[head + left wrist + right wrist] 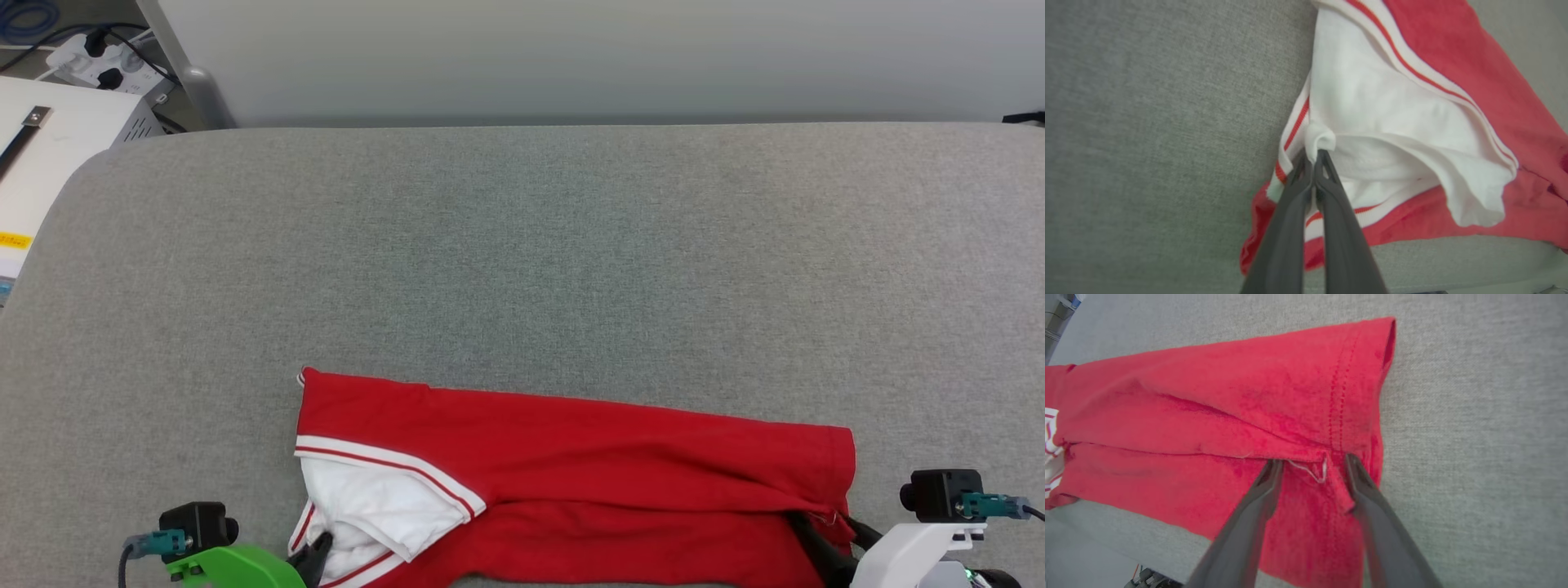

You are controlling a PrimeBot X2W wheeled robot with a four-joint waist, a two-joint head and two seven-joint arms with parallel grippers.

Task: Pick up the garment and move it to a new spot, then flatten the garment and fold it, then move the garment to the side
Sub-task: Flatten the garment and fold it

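Lying along the lower centre of the head view, the garment [588,457] rested on the grey tabletop [522,245] as a long band, seemingly already flattened and folded once lengthwise. The left hand [1314,157] pinched a white sleeve edge, jaws closed on it. The right hand [1312,465] stood spread open astride the red hem. Further folding and the move aside looked undone.

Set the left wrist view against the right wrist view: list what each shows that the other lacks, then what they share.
Left wrist: the left gripper pinched shut on a fold of the white sleeve. Right wrist: the right gripper, jaws open, at the stitched red hem. Both: the red garment lying on the grey cushion.
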